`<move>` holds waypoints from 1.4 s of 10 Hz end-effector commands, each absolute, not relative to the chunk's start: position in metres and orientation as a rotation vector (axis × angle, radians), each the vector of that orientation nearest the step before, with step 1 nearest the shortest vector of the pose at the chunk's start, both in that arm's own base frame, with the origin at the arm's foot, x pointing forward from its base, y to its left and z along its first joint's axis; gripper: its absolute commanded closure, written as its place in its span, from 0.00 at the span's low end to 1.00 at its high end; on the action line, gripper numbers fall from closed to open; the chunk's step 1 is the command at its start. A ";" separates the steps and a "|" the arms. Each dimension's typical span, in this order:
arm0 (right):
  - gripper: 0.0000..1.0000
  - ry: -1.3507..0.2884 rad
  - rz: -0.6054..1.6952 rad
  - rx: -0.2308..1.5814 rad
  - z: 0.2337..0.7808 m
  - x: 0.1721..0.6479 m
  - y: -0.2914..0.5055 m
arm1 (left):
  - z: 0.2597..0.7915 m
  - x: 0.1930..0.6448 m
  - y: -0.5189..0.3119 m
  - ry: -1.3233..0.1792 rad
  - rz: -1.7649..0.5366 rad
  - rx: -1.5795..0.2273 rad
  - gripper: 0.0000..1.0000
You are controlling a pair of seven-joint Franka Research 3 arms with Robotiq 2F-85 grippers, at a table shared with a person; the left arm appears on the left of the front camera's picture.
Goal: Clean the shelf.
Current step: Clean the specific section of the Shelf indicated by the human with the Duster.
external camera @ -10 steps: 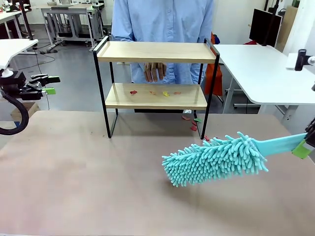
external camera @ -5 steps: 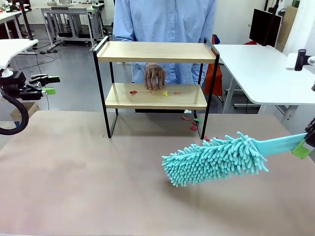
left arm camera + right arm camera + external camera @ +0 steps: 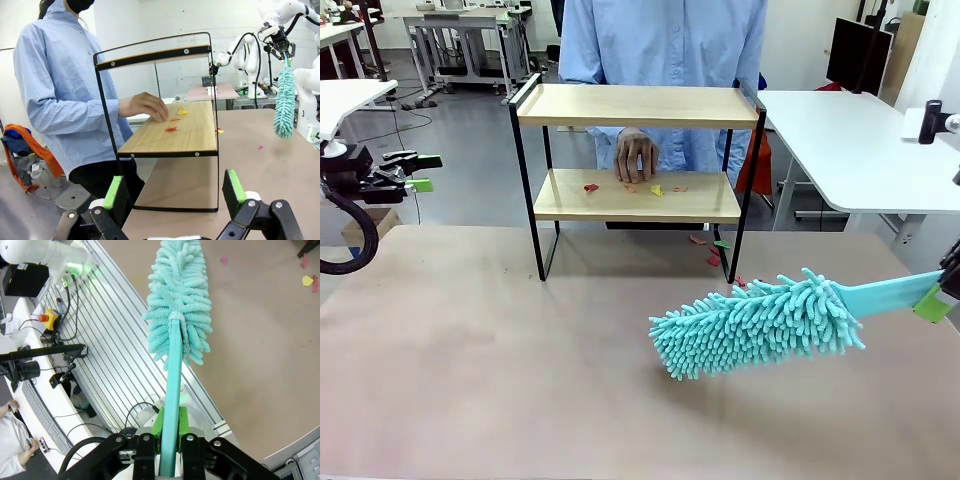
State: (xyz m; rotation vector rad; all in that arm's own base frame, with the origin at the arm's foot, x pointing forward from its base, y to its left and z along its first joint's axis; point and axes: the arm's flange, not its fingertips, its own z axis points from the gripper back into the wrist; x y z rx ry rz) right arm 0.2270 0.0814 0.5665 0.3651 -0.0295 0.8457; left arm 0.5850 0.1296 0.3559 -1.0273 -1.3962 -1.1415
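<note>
The shelf (image 3: 636, 105) stands at the table's far side, two wooden boards in a black frame; the left wrist view shows it too (image 3: 172, 132). Small coloured scraps (image 3: 657, 190) lie on its lower board, where the person's hand (image 3: 636, 155) rests. My right gripper (image 3: 942, 292) at the right edge is shut on the handle of a turquoise fluffy duster (image 3: 760, 322), which hangs over the table in front of the shelf; the right wrist view looks along it (image 3: 179, 305). My left gripper (image 3: 418, 172) stands open off the table's left side, its green pads (image 3: 113, 192) apart.
More scraps (image 3: 712, 258) lie on the brown table (image 3: 490, 360) by the shelf's right legs, with others in the right wrist view (image 3: 307, 281). White tables stand to the right (image 3: 850, 140) and the far left.
The person's hand has come down onto the lower board among the scraps. Neither arm nor the duster has moved.
</note>
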 end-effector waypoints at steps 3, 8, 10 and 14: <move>0.88 -0.035 0.844 0.372 0.569 0.228 0.081 | 0.359 0.585 0.130 -1.401 -1.147 -1.022 0.00; 0.88 -0.035 0.844 0.372 0.569 0.228 0.081 | 0.359 0.585 0.130 -1.401 -1.147 -1.022 0.00; 0.88 -0.035 0.844 0.372 0.569 0.228 0.081 | 0.359 0.585 0.130 -1.401 -1.147 -1.022 0.00; 0.88 -0.035 0.844 0.372 0.569 0.228 0.081 | 0.359 0.585 0.130 -1.401 -1.147 -1.022 0.00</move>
